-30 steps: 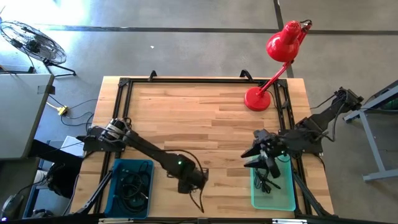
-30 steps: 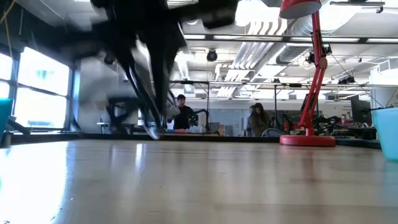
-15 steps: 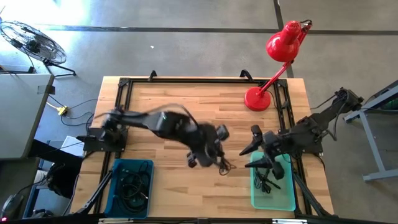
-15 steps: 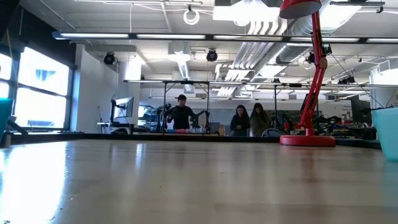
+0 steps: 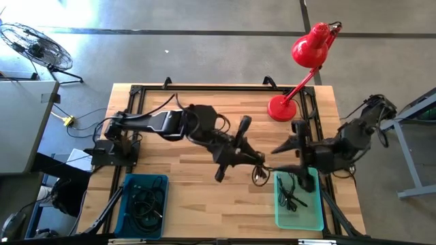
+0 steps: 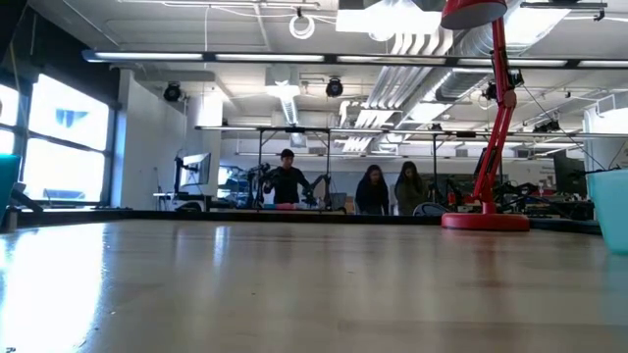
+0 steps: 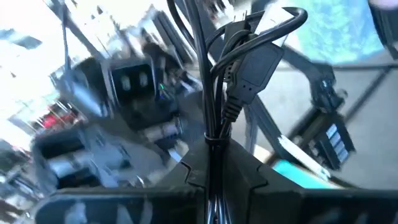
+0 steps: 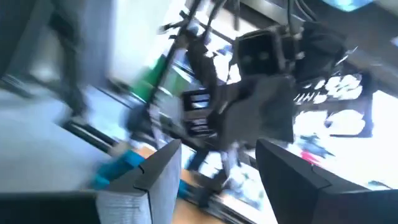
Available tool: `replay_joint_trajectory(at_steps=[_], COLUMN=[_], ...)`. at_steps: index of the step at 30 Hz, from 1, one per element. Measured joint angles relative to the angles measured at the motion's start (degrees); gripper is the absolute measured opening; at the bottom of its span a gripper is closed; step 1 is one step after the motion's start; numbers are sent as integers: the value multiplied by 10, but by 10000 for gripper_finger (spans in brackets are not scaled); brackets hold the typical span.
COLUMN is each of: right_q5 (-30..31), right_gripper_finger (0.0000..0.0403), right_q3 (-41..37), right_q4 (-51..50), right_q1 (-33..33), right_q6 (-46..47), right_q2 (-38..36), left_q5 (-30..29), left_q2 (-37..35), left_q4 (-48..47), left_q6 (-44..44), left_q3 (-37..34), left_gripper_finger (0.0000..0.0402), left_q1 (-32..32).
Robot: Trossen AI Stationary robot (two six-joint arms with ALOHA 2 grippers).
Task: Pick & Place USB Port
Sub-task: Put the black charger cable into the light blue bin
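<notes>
The left gripper (image 5: pixel 253 165) is clamped on a looped USB cable (image 7: pixel 239 74) and has been swung from beside the blue bin (image 5: pixel 144 204) to mid-table within the last second, so transport is judged nearly complete. The right gripper (image 5: pixel 294 155) (fingers spread, nothing held) rises beside the green bin (image 5: pixel 300 214). The wooden table (image 5: pixel 197 116) carries a red lamp (image 5: pixel 300 68); people (image 6: pixel 373 191) are seen beyond.

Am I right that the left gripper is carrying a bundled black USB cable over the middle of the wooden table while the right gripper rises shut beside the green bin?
Not quite: the right gripper is open, its two fingers standing well apart in the right wrist view. The rest holds: the left gripper is shut on the bundled black USB cable over the middle of the wooden table, and the right gripper rises beside the green bin.
</notes>
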Motion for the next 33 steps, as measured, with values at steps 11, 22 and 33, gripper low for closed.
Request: replay_joint_trajectory(at_steps=[11,22,33], right_q5=[116,118,152], right_gripper_finger=[179,142,171], right_q3=[88,90,127], right_q4=[-35,-50,-83], right_q1=[-8,-11,8], right_q6=[-87,-80,4], right_q2=[87,91,92], left_q5=[105,127,117], left_q2=[9,27,28], left_q4=[-16,-20,-23], left_q6=[-30,-30,-24], left_q3=[-1,0,0], left_gripper_finger=[13,13,13], left_q1=[48,51,52])
